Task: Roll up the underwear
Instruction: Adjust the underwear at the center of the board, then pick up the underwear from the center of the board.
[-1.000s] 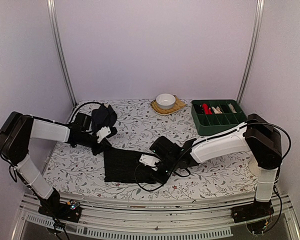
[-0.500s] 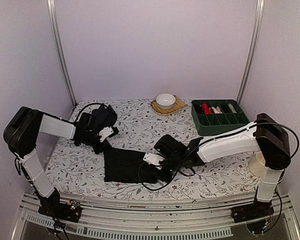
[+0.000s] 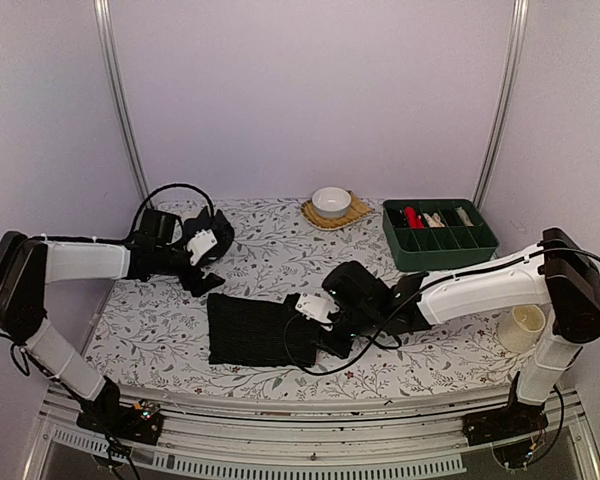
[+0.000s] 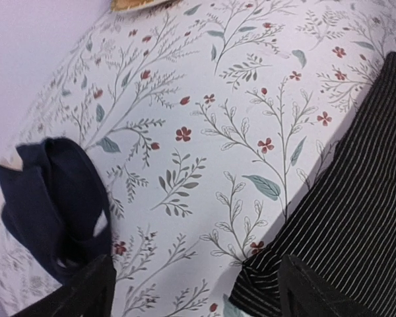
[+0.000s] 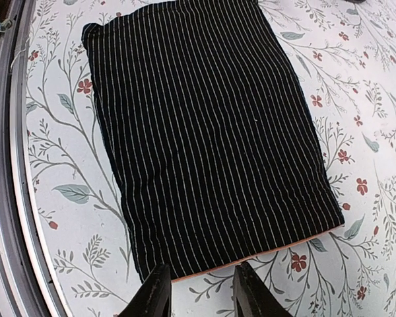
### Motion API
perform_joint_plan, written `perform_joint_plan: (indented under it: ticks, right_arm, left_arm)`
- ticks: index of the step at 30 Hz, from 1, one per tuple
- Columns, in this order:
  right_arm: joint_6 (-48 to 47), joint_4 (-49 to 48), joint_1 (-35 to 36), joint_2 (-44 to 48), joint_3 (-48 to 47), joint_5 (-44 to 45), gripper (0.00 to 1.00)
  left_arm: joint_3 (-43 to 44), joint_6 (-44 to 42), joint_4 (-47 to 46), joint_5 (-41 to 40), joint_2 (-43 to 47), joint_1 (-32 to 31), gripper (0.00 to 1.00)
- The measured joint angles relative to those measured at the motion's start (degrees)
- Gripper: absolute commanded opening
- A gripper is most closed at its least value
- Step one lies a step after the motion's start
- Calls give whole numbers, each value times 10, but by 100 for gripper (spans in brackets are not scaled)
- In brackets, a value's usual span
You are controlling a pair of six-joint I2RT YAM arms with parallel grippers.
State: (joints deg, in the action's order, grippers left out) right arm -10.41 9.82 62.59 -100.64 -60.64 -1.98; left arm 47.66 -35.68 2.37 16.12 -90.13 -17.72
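Observation:
A black underwear with thin white stripes lies flat and folded near the table's front, with a thin orange edge toward my right gripper. My right gripper hovers just past that edge, its jaws a little apart and open with nothing between them. A second, dark navy underwear sits bunched at the back left. My left gripper stands wide open over bare tablecloth between the two garments, one finger by the navy bundle and the other over a corner of the striped underwear.
A white bowl rests on a yellow mat at the back centre. A green divided tray with small items stands at the back right. A white cup sits at the right edge. Black cables loop near both wrists.
My left gripper has let go of the navy bundle, opened wide and risen a little. My right gripper has opened slightly and lifted off the striped underwear's edge.

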Motion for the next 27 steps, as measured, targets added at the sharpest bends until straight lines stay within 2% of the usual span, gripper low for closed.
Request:
perform_joint_plan:
  ticks: [5,13,21,23,27]
  right_arm:
    - [-12,-25,4,17,20,21,47]
    - [-39,-67,41,23,43,79,62]
    - [-82,-121,60,23,83,105,63]
    - [-100,-136,61,23,99,105,63]
    - [-124,-145,65,23,110,112,63]
  left_arm:
    - [-70,-24,-50,17,95,0,98]
    - [-205,-120,-108,89,231,11,99]
    - [-351,-168,-241,170,331,17,98]
    - [-397,-208,-279,197,348,17,98]
    - [-443,-264,-290,234,376,19,98]
